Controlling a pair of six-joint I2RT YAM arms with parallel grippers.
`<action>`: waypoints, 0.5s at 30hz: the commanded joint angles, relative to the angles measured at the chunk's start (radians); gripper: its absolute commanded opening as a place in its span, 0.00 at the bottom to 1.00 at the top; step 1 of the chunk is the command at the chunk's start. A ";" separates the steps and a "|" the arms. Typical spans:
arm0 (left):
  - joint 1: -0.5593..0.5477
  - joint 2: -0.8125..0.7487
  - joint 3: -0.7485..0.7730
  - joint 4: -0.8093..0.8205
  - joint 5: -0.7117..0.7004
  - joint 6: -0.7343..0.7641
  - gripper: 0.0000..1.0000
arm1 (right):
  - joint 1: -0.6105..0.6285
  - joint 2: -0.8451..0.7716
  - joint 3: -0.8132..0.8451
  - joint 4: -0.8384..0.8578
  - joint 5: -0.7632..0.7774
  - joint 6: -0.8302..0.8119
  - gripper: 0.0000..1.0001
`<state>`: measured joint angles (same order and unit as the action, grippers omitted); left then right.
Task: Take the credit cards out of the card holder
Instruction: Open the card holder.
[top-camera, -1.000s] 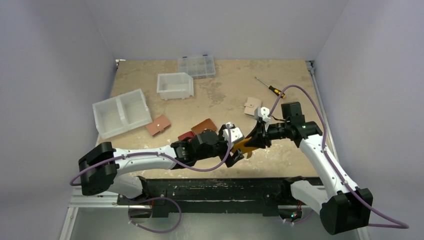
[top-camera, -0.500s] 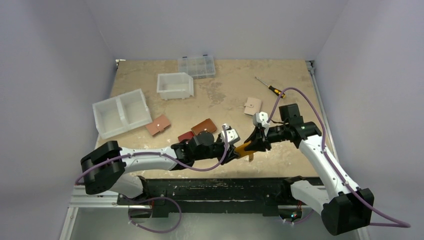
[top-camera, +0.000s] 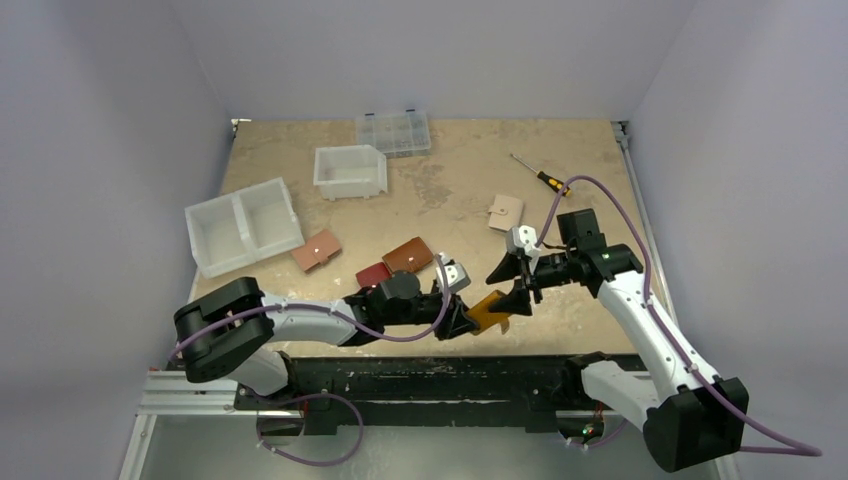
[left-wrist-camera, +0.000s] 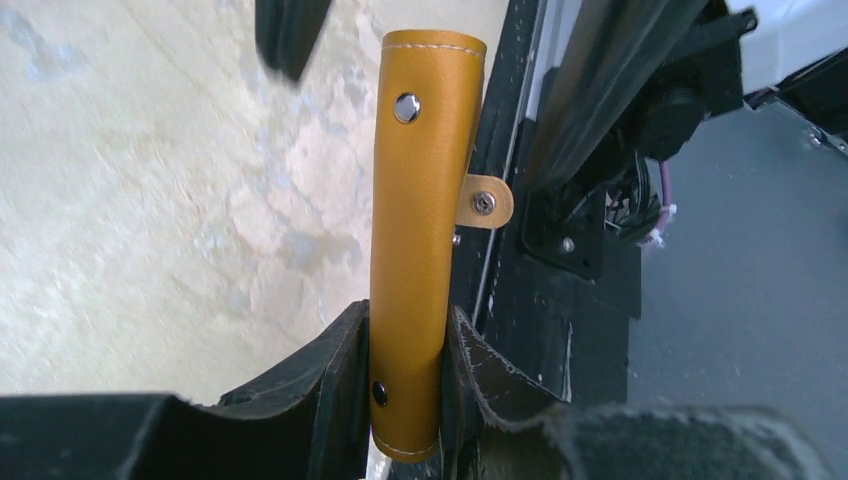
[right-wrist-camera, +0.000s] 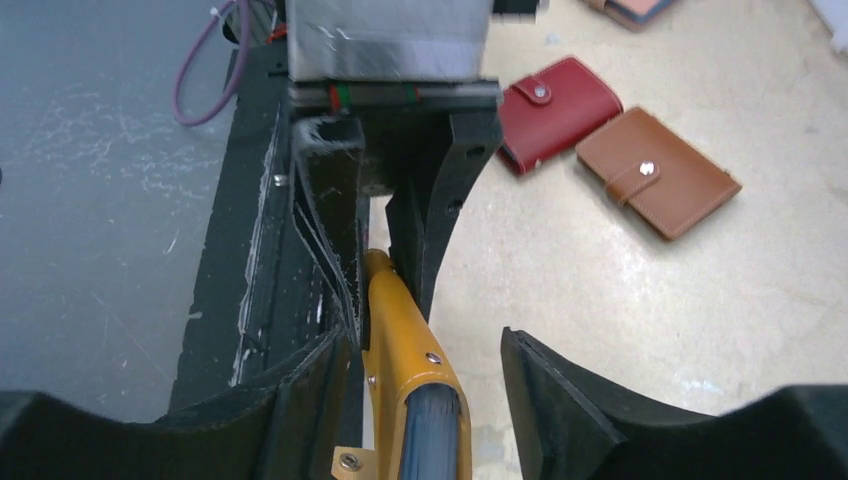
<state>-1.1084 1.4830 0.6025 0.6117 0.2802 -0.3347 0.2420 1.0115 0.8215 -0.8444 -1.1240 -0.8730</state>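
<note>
While credit cards (right-wrist-camera: 432, 432) sit inside, the card holder (right-wrist-camera: 396, 335) hangs pinched.

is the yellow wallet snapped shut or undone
Undone: the wallet's tab sticks out free, and its stud is bare.

Bright, even light, soft shadows; washed-out glare on the table (left-wrist-camera: 150, 200) in the left wrist view

Right tool (top-camera: 510, 285) has apparently let go of card holder (top-camera: 487, 311).
</note>
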 joint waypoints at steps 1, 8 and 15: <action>0.013 -0.023 -0.106 0.246 0.031 -0.148 0.00 | 0.006 -0.020 0.027 0.013 -0.100 -0.021 0.69; 0.033 -0.089 -0.198 0.307 0.084 -0.091 0.00 | 0.006 -0.005 0.049 -0.114 -0.103 -0.168 0.86; 0.045 -0.102 -0.192 0.301 0.156 -0.024 0.00 | 0.009 -0.015 0.021 -0.121 -0.107 -0.209 0.94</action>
<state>-1.0702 1.4166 0.3943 0.7994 0.3683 -0.4152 0.2440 1.0107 0.8280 -0.9573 -1.1973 -1.0443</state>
